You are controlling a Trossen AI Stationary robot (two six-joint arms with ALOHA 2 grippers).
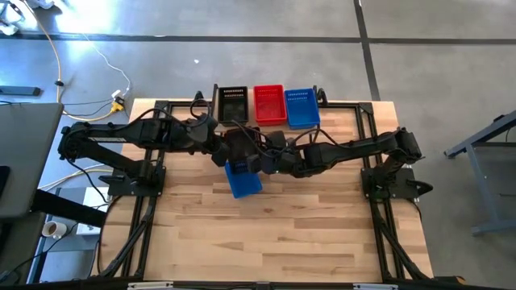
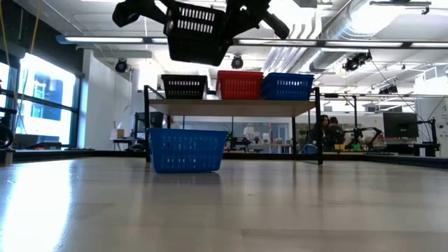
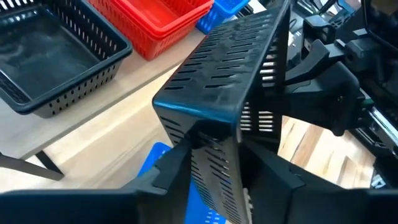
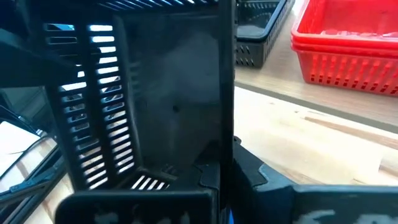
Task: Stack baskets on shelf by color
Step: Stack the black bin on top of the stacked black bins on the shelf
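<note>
A black basket hangs high above the table's middle, between both grippers. My right gripper is shut on one of its walls. My left gripper comes from the other side and is open, one finger on each side of a basket wall. Below them a blue basket stands upright on the tabletop. On the shelf at the far edge stand a black basket, a red basket and a blue basket, in a row. My left gripper has the basket's slotted wall between its fingers, near a corner; I cannot tell whether they touch it. My right gripper pinches the edge of a basket wall between its two fingers, one on each face. It comes slanting down from the table's right. The basket is lifted clear and slightly tilted.
Both arms meet over the middle of the table, right above the blue basket. The near half of the wooden tabletop holds nothing. People sit at desks in the room behind the shelf.
</note>
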